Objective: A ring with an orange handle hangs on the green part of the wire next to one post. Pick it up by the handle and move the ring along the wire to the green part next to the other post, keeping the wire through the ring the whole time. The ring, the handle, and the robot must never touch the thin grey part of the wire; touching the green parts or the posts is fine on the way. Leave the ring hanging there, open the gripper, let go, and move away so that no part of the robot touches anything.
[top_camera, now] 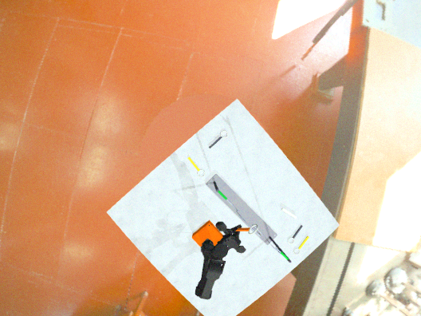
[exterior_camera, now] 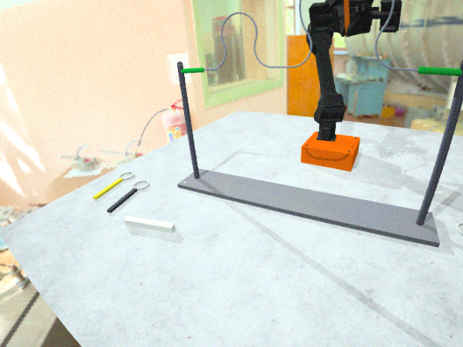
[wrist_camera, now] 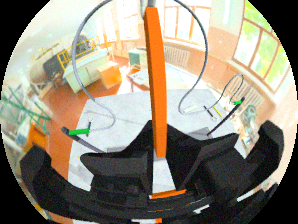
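Observation:
My gripper is shut on the orange handle, held high above the table. The ring sits at the handle's far end, over the grey base plate, between the two posts. The thin grey wire loops between the green parts. In the exterior view the arm rises from its orange base and the gripper is cut off at the top edge. I cannot tell whether the ring touches the wire.
Spare rings with a yellow handle and a black handle lie on the table, with another yellow and black pair. A white block lies near them.

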You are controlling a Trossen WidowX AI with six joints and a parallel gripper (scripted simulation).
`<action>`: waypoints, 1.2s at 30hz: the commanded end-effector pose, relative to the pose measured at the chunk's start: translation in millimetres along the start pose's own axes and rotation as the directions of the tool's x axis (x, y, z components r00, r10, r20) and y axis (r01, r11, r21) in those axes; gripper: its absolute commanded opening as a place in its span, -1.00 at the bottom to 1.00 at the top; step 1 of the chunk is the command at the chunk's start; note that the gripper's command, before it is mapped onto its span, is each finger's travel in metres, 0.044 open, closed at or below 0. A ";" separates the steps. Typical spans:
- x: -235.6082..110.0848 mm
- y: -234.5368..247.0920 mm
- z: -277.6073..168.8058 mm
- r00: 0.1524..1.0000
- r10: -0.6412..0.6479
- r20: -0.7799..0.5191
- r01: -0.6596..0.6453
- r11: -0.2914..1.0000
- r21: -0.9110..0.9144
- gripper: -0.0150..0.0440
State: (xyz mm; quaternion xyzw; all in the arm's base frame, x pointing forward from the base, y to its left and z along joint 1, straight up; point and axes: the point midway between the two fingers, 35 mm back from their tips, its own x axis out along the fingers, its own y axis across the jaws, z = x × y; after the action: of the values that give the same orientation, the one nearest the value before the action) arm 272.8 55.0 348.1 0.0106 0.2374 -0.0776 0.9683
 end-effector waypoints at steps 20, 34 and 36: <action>-0.4 -9.6 2.9 0.990 -0.132 0.056 0.142 0.958 -0.248 -1.00; -0.5 -14.9 4.4 0.974 -0.202 0.101 0.225 0.895 -0.386 -1.00; -0.6 -15.6 4.7 0.972 -0.211 0.108 0.237 0.883 -0.405 -1.00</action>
State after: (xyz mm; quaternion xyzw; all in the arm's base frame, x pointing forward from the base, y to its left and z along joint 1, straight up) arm 272.2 41.0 353.6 -0.2032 0.2198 -0.1304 0.9452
